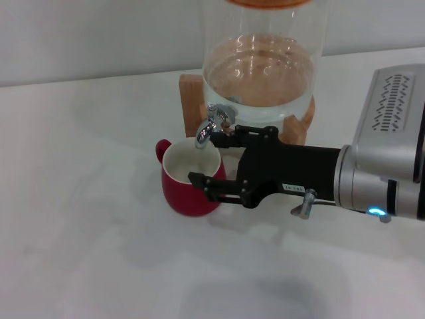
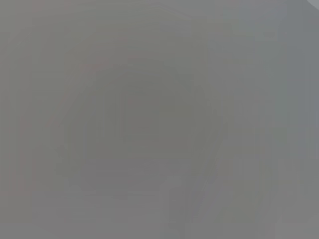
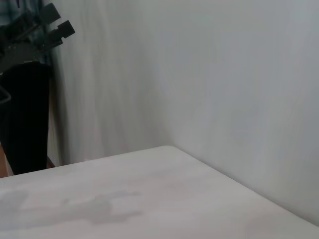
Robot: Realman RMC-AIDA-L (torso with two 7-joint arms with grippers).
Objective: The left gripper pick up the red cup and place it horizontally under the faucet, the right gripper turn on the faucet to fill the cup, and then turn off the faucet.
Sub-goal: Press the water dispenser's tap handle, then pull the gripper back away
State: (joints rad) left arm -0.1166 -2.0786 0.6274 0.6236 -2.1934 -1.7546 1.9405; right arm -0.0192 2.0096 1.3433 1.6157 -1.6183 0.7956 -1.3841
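Observation:
The red cup [image 1: 189, 186] stands upright on the white table, its white inside right under the spout of the chrome faucet [image 1: 211, 126]. The faucet sits at the base of the clear glass dispenser [image 1: 262, 60]. My right gripper [image 1: 209, 156] reaches in from the right and is open. Its upper finger lies beside the faucet's lever and its lower finger lies across the cup's near rim. I cannot tell whether water is running. My left gripper [image 3: 52, 25] shows only far off in the right wrist view, raised and away from the cup. The left wrist view is blank grey.
The dispenser holds water and rests on a wooden stand [image 1: 189, 96] at the back of the table [image 1: 80, 219]. A pale wall runs behind it. The right arm's silver body [image 1: 388, 153] fills the right side.

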